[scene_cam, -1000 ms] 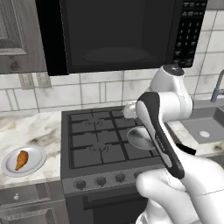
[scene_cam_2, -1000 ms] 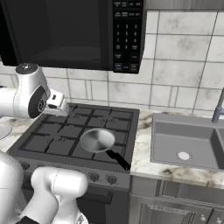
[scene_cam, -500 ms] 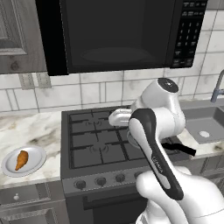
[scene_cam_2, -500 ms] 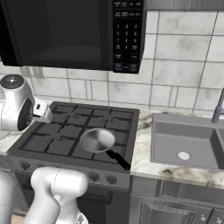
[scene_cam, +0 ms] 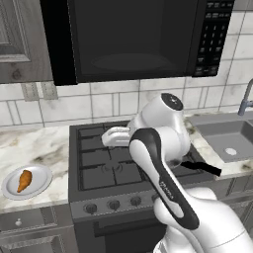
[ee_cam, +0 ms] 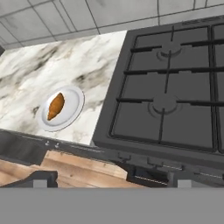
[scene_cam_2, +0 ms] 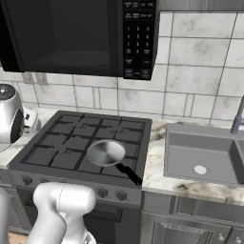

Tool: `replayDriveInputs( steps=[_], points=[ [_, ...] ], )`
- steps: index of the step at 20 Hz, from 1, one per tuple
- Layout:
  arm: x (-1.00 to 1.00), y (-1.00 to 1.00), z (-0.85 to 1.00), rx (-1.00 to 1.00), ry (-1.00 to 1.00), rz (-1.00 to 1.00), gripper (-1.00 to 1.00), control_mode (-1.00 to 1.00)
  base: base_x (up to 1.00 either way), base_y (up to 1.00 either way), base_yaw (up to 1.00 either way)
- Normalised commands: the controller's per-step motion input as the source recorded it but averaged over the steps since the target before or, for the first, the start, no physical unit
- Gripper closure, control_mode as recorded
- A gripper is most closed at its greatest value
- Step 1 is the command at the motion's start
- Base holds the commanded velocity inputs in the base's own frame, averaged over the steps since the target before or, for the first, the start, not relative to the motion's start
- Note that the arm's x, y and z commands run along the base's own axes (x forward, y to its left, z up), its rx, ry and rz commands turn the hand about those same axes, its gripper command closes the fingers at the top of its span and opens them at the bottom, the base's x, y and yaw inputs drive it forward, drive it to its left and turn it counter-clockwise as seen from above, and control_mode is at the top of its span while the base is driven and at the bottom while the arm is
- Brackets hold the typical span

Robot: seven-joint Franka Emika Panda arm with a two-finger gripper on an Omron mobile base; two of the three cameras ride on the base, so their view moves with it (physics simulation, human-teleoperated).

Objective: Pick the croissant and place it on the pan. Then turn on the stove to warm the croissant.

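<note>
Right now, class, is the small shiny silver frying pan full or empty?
Empty. The small shiny silver frying pan shows a bare inside; the orange-brown croissant lies on the round grey-white plate.

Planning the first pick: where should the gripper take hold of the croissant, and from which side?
Likely from straight above, across the thick middle of the croissant. It lies flat on the plate, long and tapered, so closing across its narrow width should fit best, clear of the rim.

Right base view: pan [scene_cam_2: 106, 153] sits on stove [scene_cam_2: 62, 147] front right grate, black handle pointing toward front right edge. Microwave [scene_cam_2: 71, 35] hangs above. Sink [scene_cam_2: 202, 152] set in marble bench [scene_cam_2: 157, 167] right of stove. Knobs along front.
</note>
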Motion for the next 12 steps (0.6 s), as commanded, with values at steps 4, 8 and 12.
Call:
replayDriveInputs(
  steps=[4, 8, 12],
  points=[
    [0.0, 0.59, 0.0, 0.06, 0.01, 0.09, -1.0, -1.0, 0.0, 0.0, 0.0],
    [0.0, 0.55, 0.0, 0.05, 0.03, 0.08, -1.0, -1.0, 0.0, 0.0, 0.0],
    [0.0, 0.53, 0.0, 0.07, 0.06, 0.08, -1.0, -1.0, 0.0, 0.0, 0.0]
  ],
)
